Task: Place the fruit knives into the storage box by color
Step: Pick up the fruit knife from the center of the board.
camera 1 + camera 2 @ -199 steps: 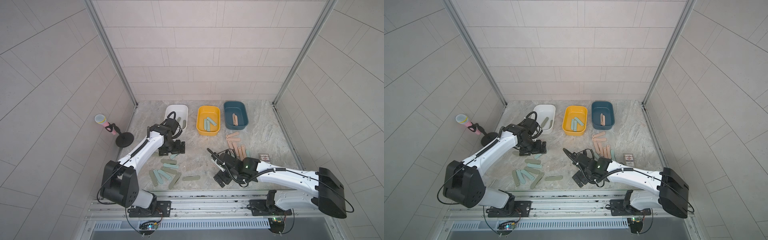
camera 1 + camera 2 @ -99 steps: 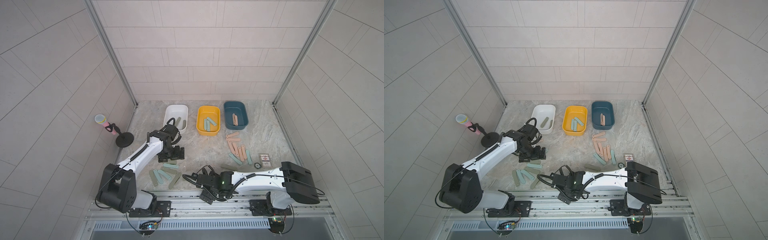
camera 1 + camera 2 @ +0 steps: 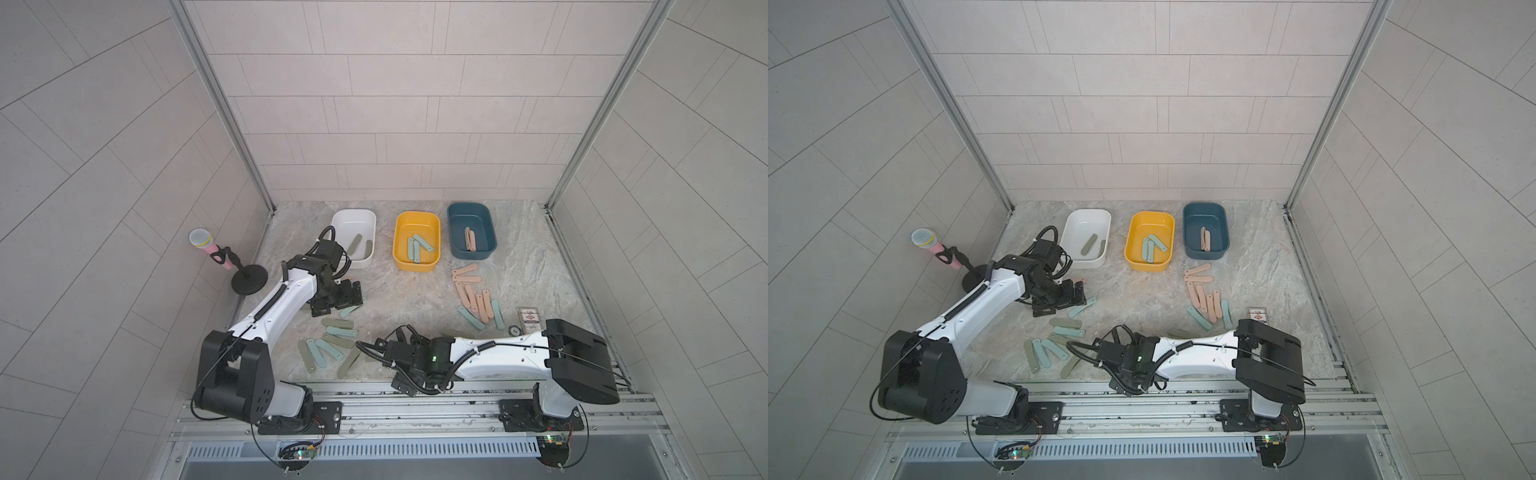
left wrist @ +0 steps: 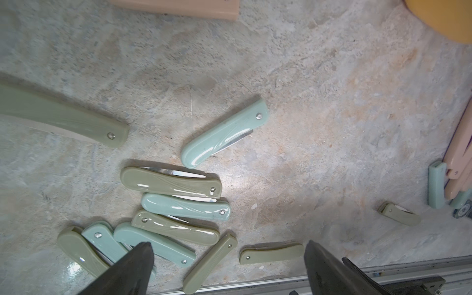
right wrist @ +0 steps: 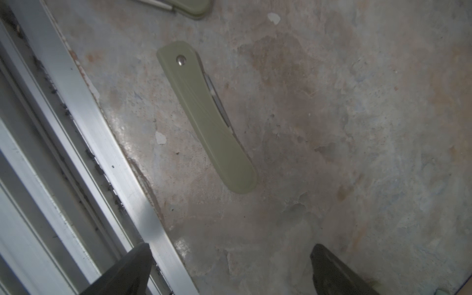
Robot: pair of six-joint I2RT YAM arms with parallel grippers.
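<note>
1. The left hand (image 4: 228, 252) hovers just left of centre in both top views, jaws spread wide and gripping nothing. 1 light teal folding knife (image 3: 348, 311) lies just beside it on the marbled grey tabletop (image 3: 399, 299).
2. Below that, at lower centre-left, lies a loose cluster of olive-green and light teal fruit knives (image 3: 328, 345) (steel blade edges peek from several handles).
3. The right hand (image 5: 231, 251), also spread and empty, sits low at lower centre near the aluminium rail (image 5: 74, 84). 1 olive-green knife (image 5: 207, 115) lies flat ahead of it.
4. Right of centre lie peach-pink knives (image 3: 471, 291).
5. Across the upper middle, the white plastic box (image 3: 349, 226) holds 2 olive knives (image 3: 356, 243), the yellow box (image 3: 415, 226) teal knives (image 3: 417, 250), and the dark blue box (image 3: 469, 218) peach knives (image 3: 469, 239).
</note>
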